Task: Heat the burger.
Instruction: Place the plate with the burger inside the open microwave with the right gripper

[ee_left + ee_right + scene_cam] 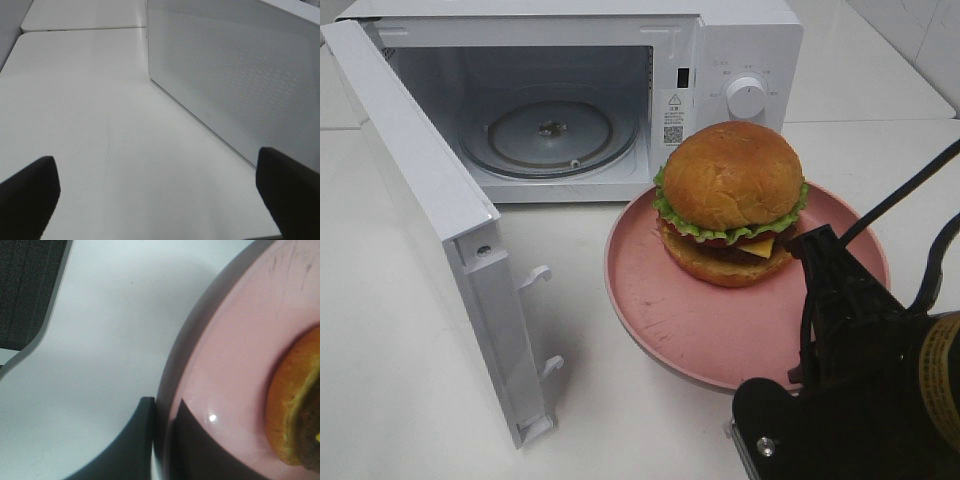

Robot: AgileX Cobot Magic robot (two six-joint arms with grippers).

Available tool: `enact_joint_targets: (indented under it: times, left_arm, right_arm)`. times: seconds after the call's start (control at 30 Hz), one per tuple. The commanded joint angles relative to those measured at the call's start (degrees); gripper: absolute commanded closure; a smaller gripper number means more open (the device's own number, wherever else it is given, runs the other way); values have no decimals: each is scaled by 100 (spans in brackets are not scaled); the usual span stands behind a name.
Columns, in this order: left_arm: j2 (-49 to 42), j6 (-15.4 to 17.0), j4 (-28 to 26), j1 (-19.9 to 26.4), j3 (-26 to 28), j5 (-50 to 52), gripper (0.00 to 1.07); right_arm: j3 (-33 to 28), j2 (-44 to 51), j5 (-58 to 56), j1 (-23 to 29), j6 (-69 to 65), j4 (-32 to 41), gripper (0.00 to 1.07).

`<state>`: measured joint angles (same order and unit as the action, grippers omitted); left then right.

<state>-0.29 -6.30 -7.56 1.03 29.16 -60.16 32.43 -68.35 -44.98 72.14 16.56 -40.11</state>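
Starting at the left, the left claw (pixel 159 200) hangs over bare desk (pixel 390 380) with its fingers spread wide and nothing between them, near a white dotted panel that is most likely the outer face of the microwave door (pixel 420 200). That door stands swung open, and behind it the cavity of the microwave (pixel 740 50) is lit, with the glass turntable (pixel 550 130) bare. In front of the opening and to its right, the burger (pixel 730 200) sits on the pink plate (pixel 680 320), set toward the plate's far side, outside the oven. Farthest right, the right claw (pixel 162 437) is closed on the plate's rim, one finger above it and one below, on the edge nearest the robot. The plate seems not yet carried in. The chief risk, as I judge it, comes from that single pinch on one edge: with the burger's weight out beyond the grip, the plate may sag or twist, and the tall stack could slide or shed its top bun. The plate also looks wide against the opening, so a skewed approach could knock its rim on the frame or door edge and jolt the burger loose.
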Motion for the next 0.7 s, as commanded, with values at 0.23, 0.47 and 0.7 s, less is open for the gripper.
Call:
enact_joint_targets:
  times: [0.23,0.47,0.7]
  left_arm:
    - [-126,11,-46,6,-17,52,7]
    - [-126,11,-46,6,-17,52,7]
    - [-126,11,-46,6,-17,52,7]
  right_arm:
    - [17,46,882,-1197,1576,120,105]
    - [17,46,1644,-1896,2968,745,105]
    - [17,46,1965,-2538,4240,1564,105]
